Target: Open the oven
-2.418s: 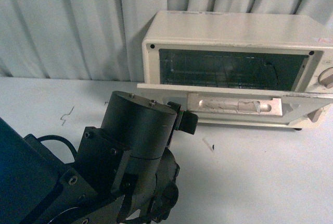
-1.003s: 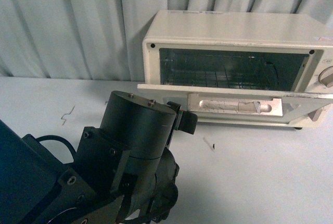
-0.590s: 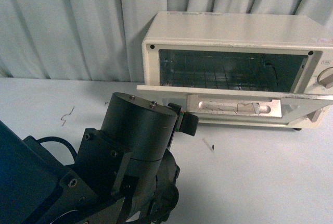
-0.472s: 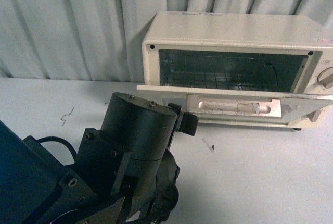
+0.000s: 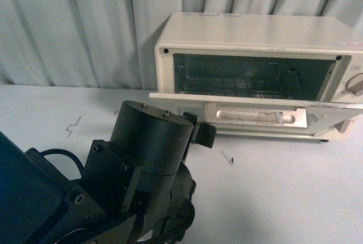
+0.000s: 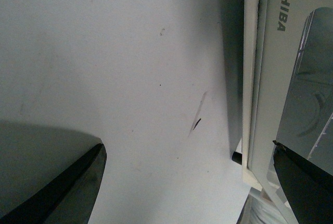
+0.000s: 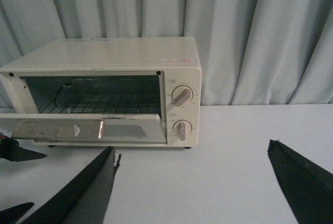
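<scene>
Zero change from earlier: oven (image 5: 249,34) door (image 5: 255,117) is partly open at the counter's (image 5: 283,187) far edge. Gaping wide, empty: left end effector (image 6: 188,148), right end effector (image 7: 191,147). Front view cuts off the oven's right end.

The lettering "OSHIBA" stands in dark capitals on the cream door face of the oven (image 6: 268,78); its first letter is cut off at the picture edge. A small sticker (image 7: 177,60) on the oven top is illegible.
</scene>
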`<action>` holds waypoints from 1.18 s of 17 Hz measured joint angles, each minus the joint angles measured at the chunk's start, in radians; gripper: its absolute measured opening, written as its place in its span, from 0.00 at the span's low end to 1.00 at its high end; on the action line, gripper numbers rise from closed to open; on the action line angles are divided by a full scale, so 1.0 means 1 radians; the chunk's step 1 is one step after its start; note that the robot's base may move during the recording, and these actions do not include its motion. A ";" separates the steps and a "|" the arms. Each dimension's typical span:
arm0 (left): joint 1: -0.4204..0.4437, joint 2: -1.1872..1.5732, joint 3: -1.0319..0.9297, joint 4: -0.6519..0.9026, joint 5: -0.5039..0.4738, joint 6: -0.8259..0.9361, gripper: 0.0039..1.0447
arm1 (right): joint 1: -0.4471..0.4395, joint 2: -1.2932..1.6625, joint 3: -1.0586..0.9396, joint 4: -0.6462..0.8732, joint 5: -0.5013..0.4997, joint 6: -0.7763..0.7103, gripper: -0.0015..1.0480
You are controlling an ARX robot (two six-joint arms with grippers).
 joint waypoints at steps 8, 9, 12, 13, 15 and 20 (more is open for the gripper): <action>0.000 0.000 0.000 0.000 0.000 0.000 0.94 | 0.000 0.000 0.000 0.000 0.000 0.000 0.94; 0.000 0.000 0.000 0.000 0.000 0.000 0.94 | 0.000 0.000 0.000 0.000 0.000 0.000 0.94; 0.000 0.000 0.000 0.000 0.000 0.000 0.94 | 0.000 0.000 0.000 0.000 0.000 -0.001 0.94; 0.000 0.000 0.000 0.000 0.000 0.000 0.94 | 0.000 0.000 0.000 0.000 0.000 -0.001 0.94; 0.000 0.000 0.000 0.000 0.000 0.000 0.94 | 0.000 0.000 0.000 0.000 0.000 -0.001 0.94; 0.000 0.000 0.000 0.000 0.000 0.000 0.94 | 0.000 0.000 0.000 0.000 0.000 0.000 0.94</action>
